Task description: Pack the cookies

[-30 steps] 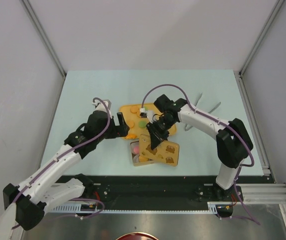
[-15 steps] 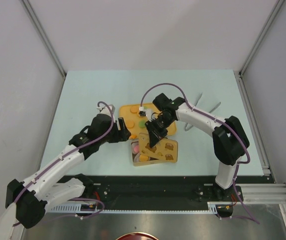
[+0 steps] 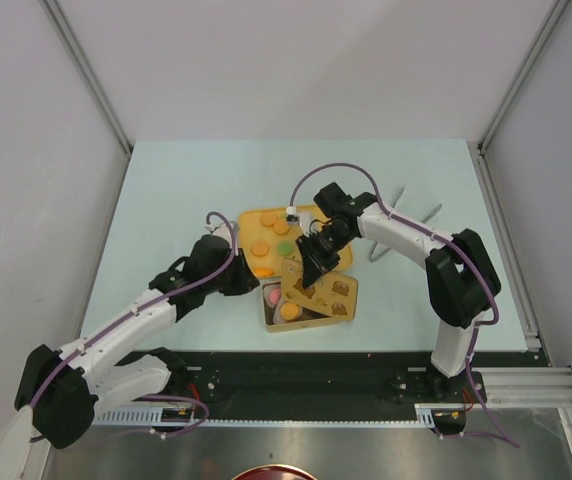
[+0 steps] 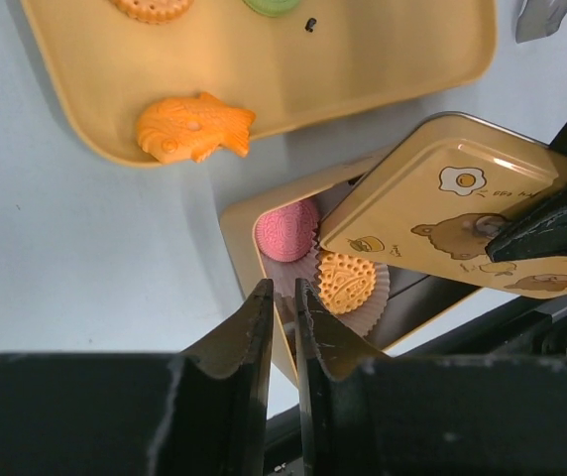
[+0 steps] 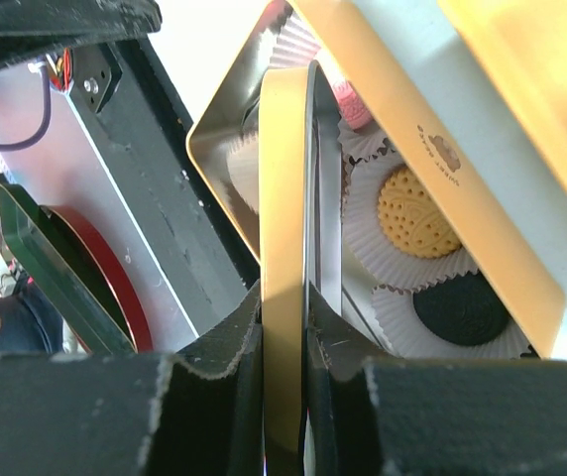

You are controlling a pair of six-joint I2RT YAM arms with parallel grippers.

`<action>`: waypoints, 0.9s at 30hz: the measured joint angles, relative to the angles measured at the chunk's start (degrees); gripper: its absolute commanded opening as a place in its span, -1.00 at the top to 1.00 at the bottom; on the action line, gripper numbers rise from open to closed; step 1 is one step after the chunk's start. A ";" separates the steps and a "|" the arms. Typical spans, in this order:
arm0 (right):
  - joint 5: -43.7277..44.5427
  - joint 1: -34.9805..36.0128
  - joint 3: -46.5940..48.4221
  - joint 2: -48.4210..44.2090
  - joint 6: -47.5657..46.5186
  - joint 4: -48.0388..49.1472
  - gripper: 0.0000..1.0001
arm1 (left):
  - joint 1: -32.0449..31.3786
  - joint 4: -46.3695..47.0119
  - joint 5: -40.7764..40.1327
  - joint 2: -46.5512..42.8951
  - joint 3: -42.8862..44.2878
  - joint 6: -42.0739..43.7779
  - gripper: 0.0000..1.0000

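Bracing comes first on the left: my left claw (image 4: 279, 297) has its fingers drawn almost together at the left wall of the tin (image 4: 236, 243), which looks pinched between them. Beyond it the tray (image 4: 383, 89) sits on the worktop (image 3: 166, 200) with several cookies (image 3: 260, 248) lying on it — orange ones and a green. Inside the tin, paper cups (image 5: 358, 213) hold a pink, an orange and a black one. Further right, my right claw (image 5: 283, 302) is clamped on the edge of the lid (image 4: 482, 213), which hangs tilted over the tin's right part and covers some of it. I judge this the lid-fitting step — though the tray isn't emptied. Next I'd need to level the lid, square its corners to the rim and lower it gently, with the left side holding the tin steady.
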 measured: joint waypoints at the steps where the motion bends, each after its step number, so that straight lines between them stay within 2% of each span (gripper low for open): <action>1: 0.02 -0.04 0.00 0.04 0.11 0.26 0.99 | 0.00 0.22 0.20 0.22 -0.11 -0.02 0.61; 5: 0.17 -0.04 0.00 0.24 0.94 1.07 0.86 | 0.00 0.81 0.98 0.61 -0.13 -0.24 0.57; 9: 0.22 -0.04 0.00 0.37 1.20 1.44 0.60 | 0.00 1.09 1.07 0.81 -0.15 -0.33 0.53; 27: 3.02 -2.34 0.00 0.37 2.69 2.91 0.11 | 0.00 1.46 1.20 1.09 -0.22 -0.35 0.42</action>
